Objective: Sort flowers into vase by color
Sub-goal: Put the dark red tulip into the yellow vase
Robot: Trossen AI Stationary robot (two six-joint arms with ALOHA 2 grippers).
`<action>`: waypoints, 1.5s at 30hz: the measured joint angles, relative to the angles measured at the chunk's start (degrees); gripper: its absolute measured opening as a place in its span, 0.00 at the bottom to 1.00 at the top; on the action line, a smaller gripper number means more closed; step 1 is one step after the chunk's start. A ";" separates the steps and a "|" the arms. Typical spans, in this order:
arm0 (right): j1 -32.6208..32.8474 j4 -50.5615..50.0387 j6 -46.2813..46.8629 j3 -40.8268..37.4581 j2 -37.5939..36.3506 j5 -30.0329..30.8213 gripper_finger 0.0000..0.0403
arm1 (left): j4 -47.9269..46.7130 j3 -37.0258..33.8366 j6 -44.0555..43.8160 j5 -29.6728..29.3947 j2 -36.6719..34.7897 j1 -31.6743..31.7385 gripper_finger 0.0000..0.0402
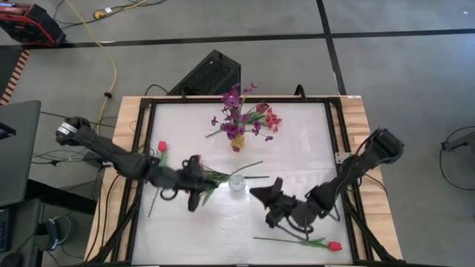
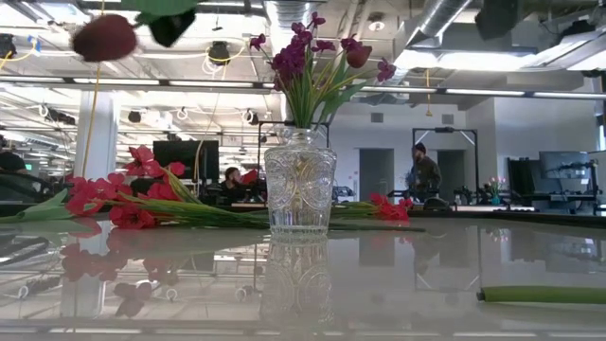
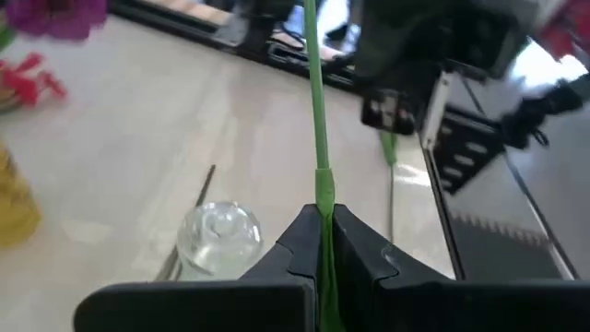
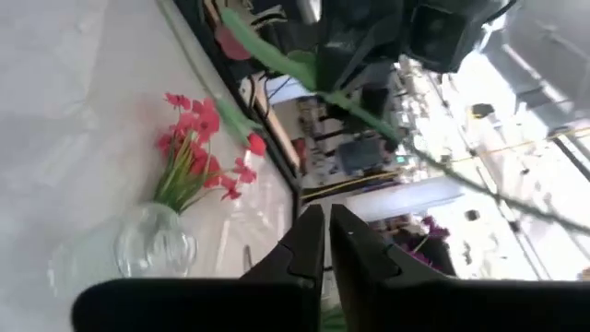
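Note:
My left gripper (image 1: 197, 178) (image 3: 323, 221) reaches in from the table's left and is shut on a thin green stem. Green leaves (image 1: 215, 176) lie just past the fingers. A red tulip head (image 1: 161, 146) (image 2: 104, 38) hangs in the air beside the left arm. A small clear glass vase (image 1: 236, 183) (image 2: 298, 185) (image 3: 219, 235) stands on its base right of the gripper. Behind it, a yellowish vase (image 1: 236, 141) holds purple sprays (image 1: 237, 111) (image 2: 303, 57). My right gripper (image 1: 257, 193) (image 4: 324, 226) is shut right of the clear vase; nothing shows in it. My left gripper pinches the green stem (image 3: 321, 189) between its two fingers. The fingers come level from the table's left and lie along the stem, which runs out past their tips toward the right (image 1: 256, 164). The stem is off the table, above and beside the clear vase.
Red-pink sprays (image 1: 272, 119) (image 2: 133, 204) (image 4: 198, 148) lie by the yellowish vase. A red tulip (image 1: 334, 245) with its stem (image 2: 540, 296) lies at the near right edge. A black box (image 1: 211, 74) sits beyond the far edge. People (image 2: 424, 170) stand in the room behind.

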 joint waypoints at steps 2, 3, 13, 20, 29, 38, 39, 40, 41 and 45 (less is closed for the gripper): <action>0.91 0.63 -2.10 2.48 2.98 3.05 0.15 | 0.22 0.00 -5.04 -6.40 1.05 -3.03 0.00; 1.22 0.70 -2.95 4.01 4.45 4.59 0.16 | -0.09 0.00 -7.86 -8.86 1.65 -4.29 0.00; 0.15 0.35 -11.01 16.29 17.06 11.89 0.33 | 1.17 -0.02 -25.23 -8.95 9.62 -6.87 0.00; -1.08 0.25 -14.12 18.70 20.16 13.82 0.38 | 8.40 -0.04 -27.50 -5.13 14.93 -6.95 0.00; -1.46 -4.54 -10.98 18.72 20.21 14.62 0.34 | 11.98 -0.02 -25.62 -3.70 15.68 -6.95 0.00; -1.93 -9.82 -7.17 18.72 20.21 14.51 0.32 | 13.72 -0.02 -22.75 -2.20 15.59 -6.76 0.00; -2.04 -9.78 -7.19 18.72 20.21 14.43 0.32 | 13.54 -0.02 -22.77 -2.20 15.59 -6.76 0.00; -2.26 -9.72 -7.27 18.72 20.21 14.43 0.32 | 13.40 -0.02 -22.78 -2.20 15.59 -6.72 0.00; -2.42 -9.66 -7.48 18.72 20.21 14.43 0.31 | 13.32 -0.02 -22.70 -2.18 15.59 -6.71 0.00; -3.18 -9.75 -6.76 18.72 20.21 14.43 0.28 | 13.31 -0.02 -21.77 -1.84 15.59 -6.74 0.00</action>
